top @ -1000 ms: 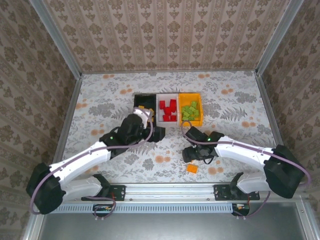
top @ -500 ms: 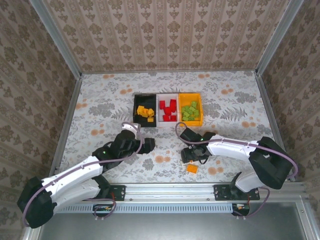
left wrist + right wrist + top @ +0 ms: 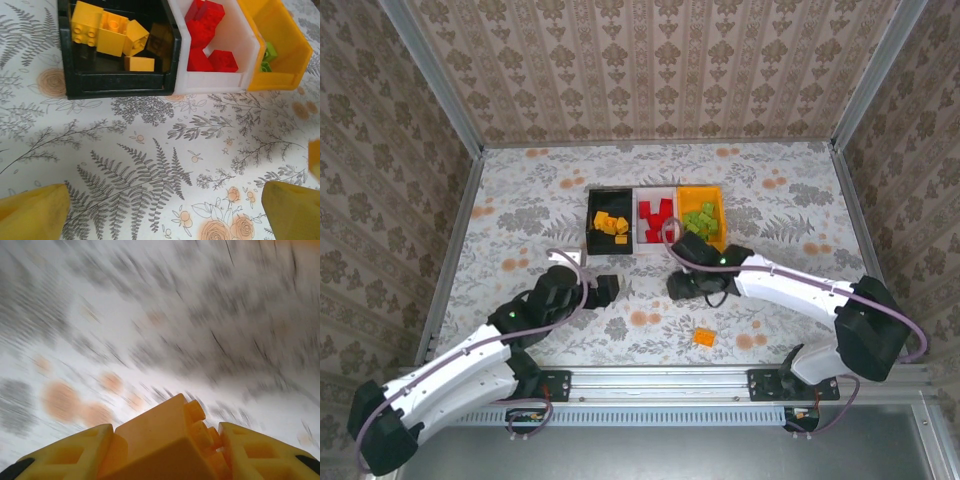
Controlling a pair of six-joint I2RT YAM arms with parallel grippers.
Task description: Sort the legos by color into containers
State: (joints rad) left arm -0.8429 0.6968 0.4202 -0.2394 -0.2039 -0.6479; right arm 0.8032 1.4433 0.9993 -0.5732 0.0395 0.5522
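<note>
Held brick: a small orange plastic building brick (image 3: 160, 432) is clamped between the two yellow fingers (image 3: 70, 457) of the right pincer (image 3: 162, 455); its knobs show on the side toward the right-hand finger; everything beyond it is blurred

Loose brick: a loose orange plastic brick (image 3: 704, 337) lies flat on the table, on the base side of the right pincer (image 3: 678, 285) and apart from it; nothing touches it

Black bin: a small rectangular open-top black plastic bin (image 3: 120, 85) stands ahead of the left pincer (image 3: 162, 212), toward its left finger; a heap of orange-yellow bricks (image 3: 110, 35) lies inside

White bin: a white plastic bin of the same shape (image 3: 215, 82) stands touching the black one, ahead of the left pincer and toward its right finger; red bricks (image 3: 205, 25) lie inside

Orange bin: an orange plastic bin (image 3: 275, 35) closes the row, beyond the right finger; light green bricks (image 3: 267, 52) show at its inner edge; from above it is the bin nearest the right pincer, just on the far side of that arm's wrist

Left pincer: released, its yellow fingertips (image 3: 30, 210) spread wide with only tabletop between them; from above the left pincer (image 3: 607, 288) is on the near side of the black bin, clear of it

Right pincer: grasping the small orange plastic building brick, near the bin row

Table: a white cloth printed with grey ferns and orange flowers (image 3: 520, 200)
</note>
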